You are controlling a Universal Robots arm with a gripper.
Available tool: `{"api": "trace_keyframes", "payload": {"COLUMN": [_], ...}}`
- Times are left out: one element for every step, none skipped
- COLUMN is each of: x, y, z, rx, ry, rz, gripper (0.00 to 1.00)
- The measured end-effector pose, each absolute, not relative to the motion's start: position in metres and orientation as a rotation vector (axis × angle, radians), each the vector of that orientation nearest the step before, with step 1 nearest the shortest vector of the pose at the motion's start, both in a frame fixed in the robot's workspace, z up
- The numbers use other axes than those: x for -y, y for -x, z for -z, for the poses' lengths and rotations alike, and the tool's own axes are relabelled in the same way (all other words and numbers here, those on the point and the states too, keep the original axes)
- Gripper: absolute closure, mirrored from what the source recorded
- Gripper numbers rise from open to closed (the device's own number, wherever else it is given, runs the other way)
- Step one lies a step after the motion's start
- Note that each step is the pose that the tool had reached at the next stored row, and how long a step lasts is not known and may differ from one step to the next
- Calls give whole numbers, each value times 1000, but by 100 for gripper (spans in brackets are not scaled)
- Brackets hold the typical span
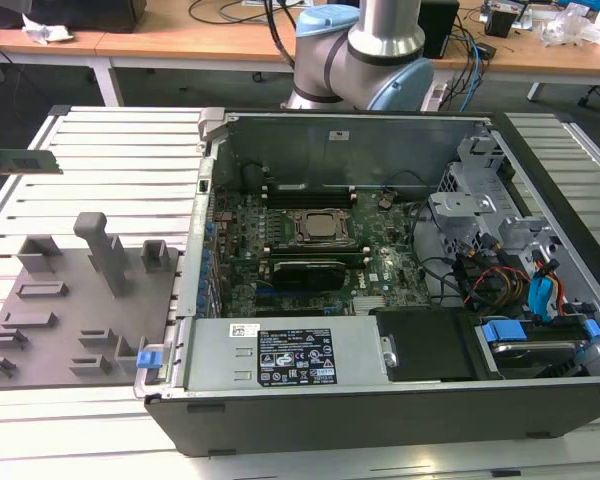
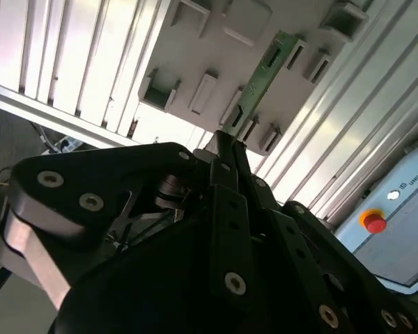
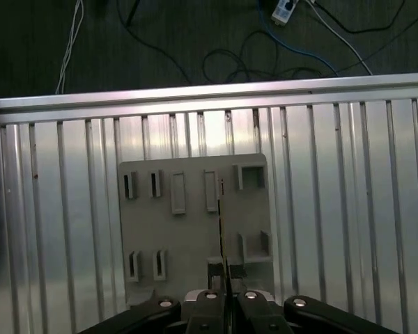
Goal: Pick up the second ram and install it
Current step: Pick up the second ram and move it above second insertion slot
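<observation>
Exterior view: the second ram [image 1: 25, 160], a thin, flat green strip, hangs level at the exterior view's far left edge, over the ribbed metal table [image 1: 110, 140] and up-frame of the grey slotted tray [image 1: 50, 320]. The open computer case [image 1: 380, 420], with its motherboard [image 1: 385, 270], fills the centre and the exterior view's right. Second wrist view: the gripper [image 2: 226, 139] is clenched on 1 end of the strip, whose green face runs out from the fingertips. First wrist view: the strip appears edge-on as 1 thin dark line across the tray.
</observation>
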State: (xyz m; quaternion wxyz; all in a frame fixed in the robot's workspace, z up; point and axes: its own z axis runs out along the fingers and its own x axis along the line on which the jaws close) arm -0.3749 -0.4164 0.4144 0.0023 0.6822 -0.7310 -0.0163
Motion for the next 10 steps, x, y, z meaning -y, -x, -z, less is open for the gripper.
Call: {"api": "trace_keyframes", "payload": {"x": [414, 414, 414, 414, 414, 414, 414, 414, 414, 414], "y": [375, 375, 375, 375, 375, 375, 374, 372, 369, 366], "z": [-416, -416, -416, -416, -416, -416, -416, -416, -416, -416], "rx": [2293, 2293, 2293, 2293, 2293, 2293, 2293, 2293, 2293, 2293], "ry": [-2140, -2140, -2140, -2140, -2140, -2140, -2140, -2140, -2140, -2140], "rz": [51, 51, 51, 51, 51, 51, 51, 51, 51, 51], "gripper": [87, 87, 87, 87, 87, 87, 87, 87, 87, 87]}}
